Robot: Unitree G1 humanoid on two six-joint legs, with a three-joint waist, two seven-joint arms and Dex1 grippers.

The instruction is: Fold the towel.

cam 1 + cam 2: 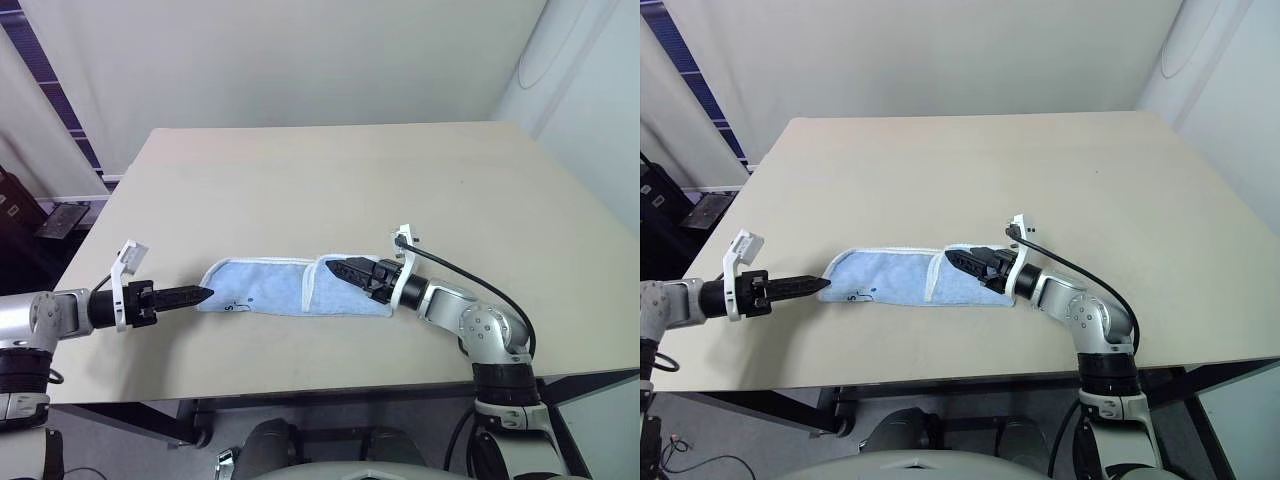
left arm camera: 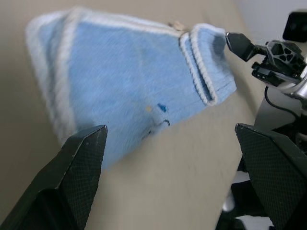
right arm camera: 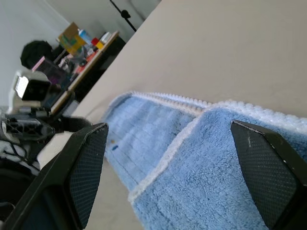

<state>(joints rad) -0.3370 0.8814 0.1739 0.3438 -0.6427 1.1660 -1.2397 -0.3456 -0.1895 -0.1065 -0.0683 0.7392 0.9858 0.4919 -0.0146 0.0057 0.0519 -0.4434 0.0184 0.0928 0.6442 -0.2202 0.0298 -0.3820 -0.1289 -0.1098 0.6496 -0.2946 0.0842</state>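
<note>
The towel (image 1: 262, 285) is a light blue terry cloth with white edging. It lies as a long folded strip near the table's front edge, and its right end is turned over into a flap (image 1: 345, 295). My left gripper (image 1: 203, 294) sits level at the strip's left end, just off the cloth. In the left wrist view its fingers (image 2: 81, 163) stand wide apart, open and empty. My right gripper (image 1: 338, 266) reaches in from the right, low over the flap. In the right wrist view its fingers (image 3: 88, 163) are spread, open, with nothing clamped between them.
The beige table (image 1: 330, 190) stretches far behind the towel, and its front edge (image 1: 300, 385) runs just below both arms. A white wall stands behind. Off the table's left edge, dark items (image 1: 45, 215) sit on the floor.
</note>
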